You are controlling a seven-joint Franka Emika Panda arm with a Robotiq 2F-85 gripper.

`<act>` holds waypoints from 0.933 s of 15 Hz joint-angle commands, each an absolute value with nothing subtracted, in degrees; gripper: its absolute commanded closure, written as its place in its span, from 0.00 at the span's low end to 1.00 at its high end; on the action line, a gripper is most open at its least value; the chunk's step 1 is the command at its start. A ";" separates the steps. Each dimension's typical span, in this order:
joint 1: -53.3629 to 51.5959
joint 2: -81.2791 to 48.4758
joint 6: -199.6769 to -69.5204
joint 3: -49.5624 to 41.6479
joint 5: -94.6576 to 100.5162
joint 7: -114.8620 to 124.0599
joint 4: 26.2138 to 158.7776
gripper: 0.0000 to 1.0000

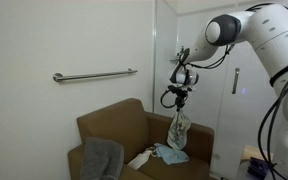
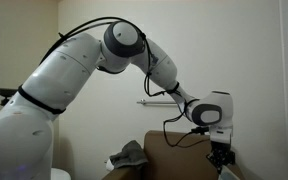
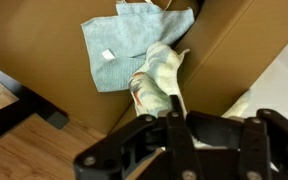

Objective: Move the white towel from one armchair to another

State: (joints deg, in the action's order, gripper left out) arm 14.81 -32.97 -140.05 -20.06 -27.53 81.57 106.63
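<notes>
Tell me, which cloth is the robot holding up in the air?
The whitish towel hanging from the gripper. The grey towel is draped at one side of the armchair, and the blue cloth lies flat on its seat.

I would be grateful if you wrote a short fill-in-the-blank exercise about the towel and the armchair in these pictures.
1. The gripper is shut on the ____ towel, which hangs down from it.
2. The armchair below it is ____ in colour.
3. In the wrist view, the cloth lying on the seat is light ____.
4. The metal bar on the wall runs ____.

Missing words: white; brown; blue; horizontally.
</notes>
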 commanded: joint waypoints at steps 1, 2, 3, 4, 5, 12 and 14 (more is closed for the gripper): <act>16.19 -32.36 -140.26 -18.57 -26.28 82.29 107.04 0.98; 16.18 -32.29 -140.27 -18.54 -26.29 82.28 107.16 0.98; 16.16 -32.30 -140.29 -18.47 -26.30 82.27 107.20 0.99; 15.30 -32.10 -140.91 -18.63 -25.38 82.53 107.40 0.99; 14.35 -30.70 -142.44 -19.05 -24.37 82.70 108.35 0.98; 8.91 -11.90 -157.82 -21.50 -11.64 78.95 120.27 0.99; 7.26 -6.10 -160.72 -22.31 -5.29 80.06 123.69 0.99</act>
State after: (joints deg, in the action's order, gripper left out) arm 9.56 -16.27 -156.15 -21.12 -11.92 81.23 115.57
